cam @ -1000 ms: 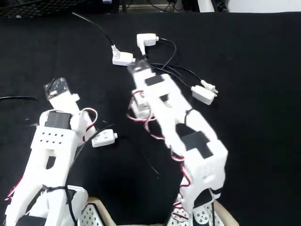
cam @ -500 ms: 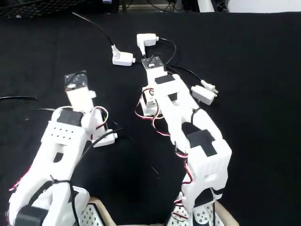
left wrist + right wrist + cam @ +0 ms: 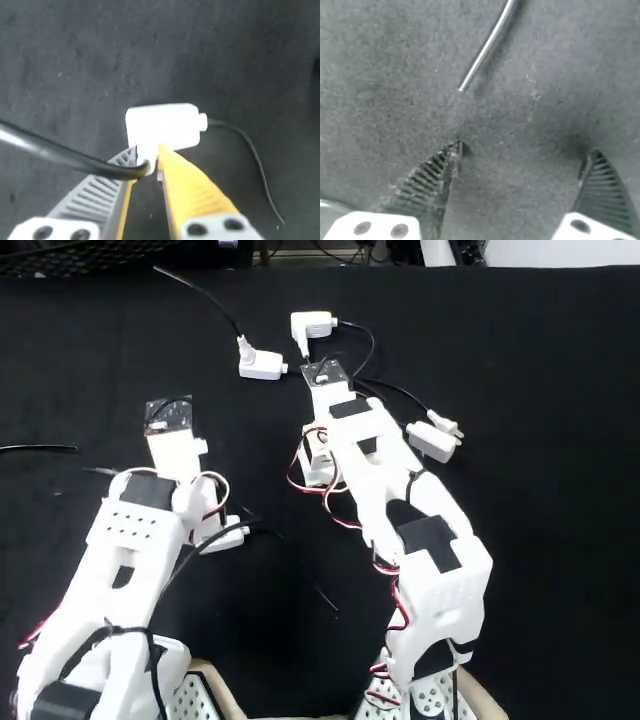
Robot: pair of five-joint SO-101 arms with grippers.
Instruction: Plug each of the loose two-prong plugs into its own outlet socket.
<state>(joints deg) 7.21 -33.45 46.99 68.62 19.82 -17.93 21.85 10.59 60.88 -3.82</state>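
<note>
Plug [image 3: 443, 423] (white, two-pronged), black cloth table [image 3: 560, 350]

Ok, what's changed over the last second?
Both arms swung toward the right of the high view, mostly in the first half second. The white block lay flat beside the left arm; it still lies there. The right gripper is open over the cloth. The three plugs at the far end stayed put.
</note>
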